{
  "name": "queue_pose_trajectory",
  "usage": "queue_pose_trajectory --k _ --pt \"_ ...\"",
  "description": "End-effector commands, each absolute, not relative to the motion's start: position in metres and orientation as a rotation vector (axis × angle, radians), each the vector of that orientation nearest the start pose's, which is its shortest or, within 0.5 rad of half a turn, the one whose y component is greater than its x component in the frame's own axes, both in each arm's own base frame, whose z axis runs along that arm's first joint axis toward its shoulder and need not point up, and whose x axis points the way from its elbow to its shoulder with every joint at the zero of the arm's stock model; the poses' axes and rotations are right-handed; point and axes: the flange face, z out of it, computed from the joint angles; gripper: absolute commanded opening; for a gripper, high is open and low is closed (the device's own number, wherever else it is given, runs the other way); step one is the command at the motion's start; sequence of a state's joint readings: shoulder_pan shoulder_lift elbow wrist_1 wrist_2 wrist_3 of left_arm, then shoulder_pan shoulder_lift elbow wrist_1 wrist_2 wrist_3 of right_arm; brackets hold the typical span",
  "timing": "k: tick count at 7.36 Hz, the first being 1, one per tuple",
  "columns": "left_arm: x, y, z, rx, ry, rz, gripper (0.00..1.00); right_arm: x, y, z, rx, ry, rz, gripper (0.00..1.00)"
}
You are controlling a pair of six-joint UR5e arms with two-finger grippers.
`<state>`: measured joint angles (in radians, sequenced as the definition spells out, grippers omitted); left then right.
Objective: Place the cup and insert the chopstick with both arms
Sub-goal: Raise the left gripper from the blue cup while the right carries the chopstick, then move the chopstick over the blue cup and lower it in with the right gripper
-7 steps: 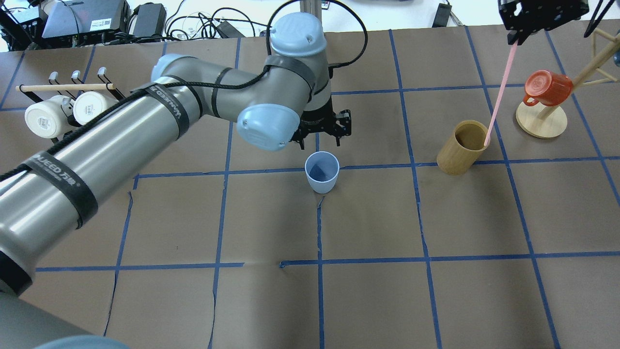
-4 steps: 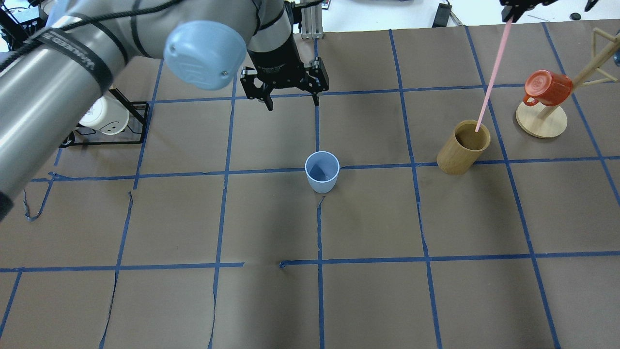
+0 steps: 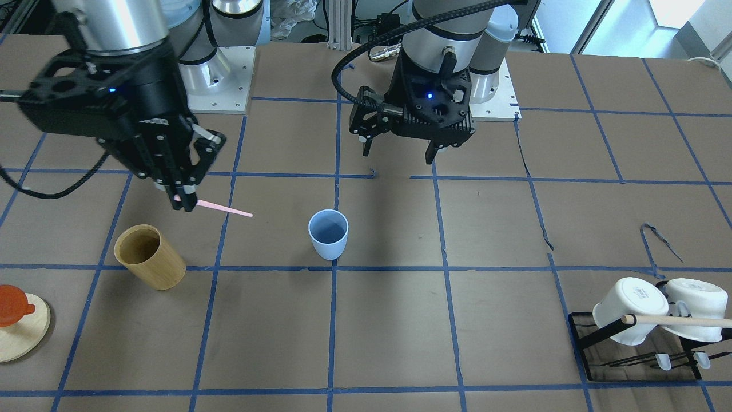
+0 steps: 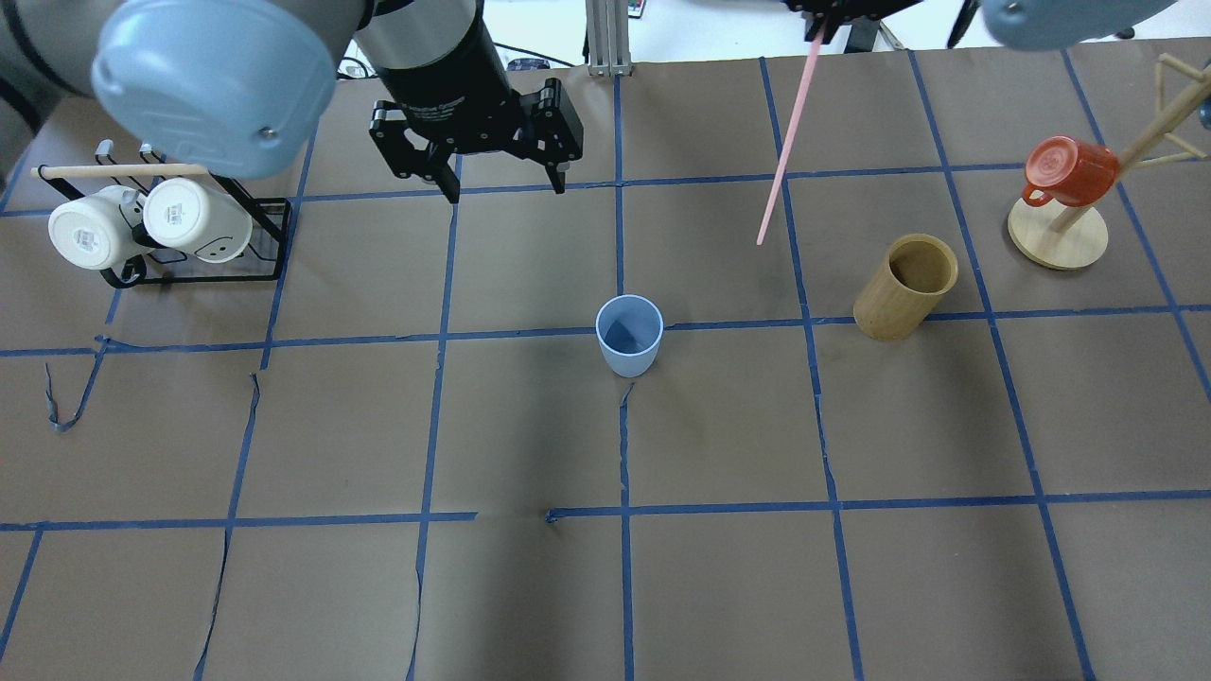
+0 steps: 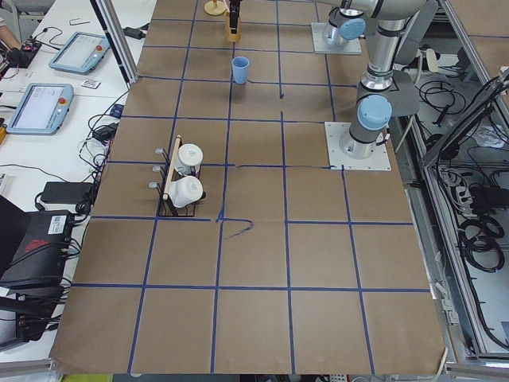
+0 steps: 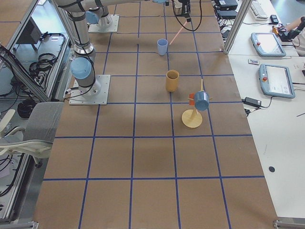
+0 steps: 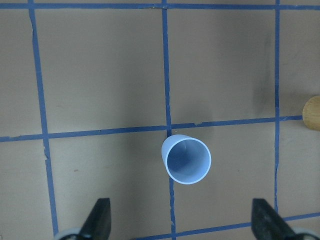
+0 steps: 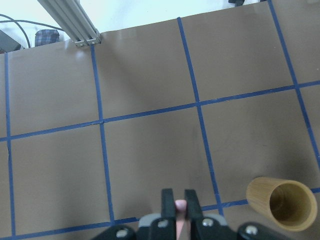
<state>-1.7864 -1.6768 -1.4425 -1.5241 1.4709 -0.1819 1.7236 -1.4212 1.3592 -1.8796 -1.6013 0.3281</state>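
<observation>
The light blue cup (image 4: 629, 336) stands upright and empty mid-table; it also shows in the front view (image 3: 328, 233) and the left wrist view (image 7: 186, 160). My left gripper (image 4: 506, 192) is open and empty, high above the table, beyond and to the left of the cup in the overhead view (image 3: 397, 157). My right gripper (image 3: 182, 201) is shut on the top end of the pink chopstick (image 4: 787, 142), which hangs slanted in the air between the cup and the wooden cup (image 3: 226, 209). Its pink end shows between the fingers (image 8: 171, 200).
A tan wooden cylinder cup (image 4: 903, 288) stands right of the blue cup. A mug tree (image 4: 1058, 236) with a red mug (image 4: 1069, 170) is at the far right. A black rack (image 4: 265, 241) with white mugs and a long wooden rod (image 4: 123, 171) is at the left.
The right gripper lifted the pink chopstick out of the wooden cup and carried it left toward the blue cup. The left gripper rose and drew away from the blue cup, up and left.
</observation>
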Motion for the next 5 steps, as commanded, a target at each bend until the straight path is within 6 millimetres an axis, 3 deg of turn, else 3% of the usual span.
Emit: queue_pose_trajectory --k 1,3,5 --pt "-0.226 -0.479 0.503 0.106 3.23 -0.084 1.0 0.278 -0.529 0.514 0.338 2.999 -0.619 0.0" --pt "-0.203 -0.484 0.499 0.067 3.245 -0.09 1.0 0.314 -0.507 0.482 0.398 2.983 -0.567 0.0" --pt "-0.199 -0.48 0.503 0.066 3.242 -0.106 1.0 0.318 -0.5 0.46 0.408 2.998 -0.572 0.0"
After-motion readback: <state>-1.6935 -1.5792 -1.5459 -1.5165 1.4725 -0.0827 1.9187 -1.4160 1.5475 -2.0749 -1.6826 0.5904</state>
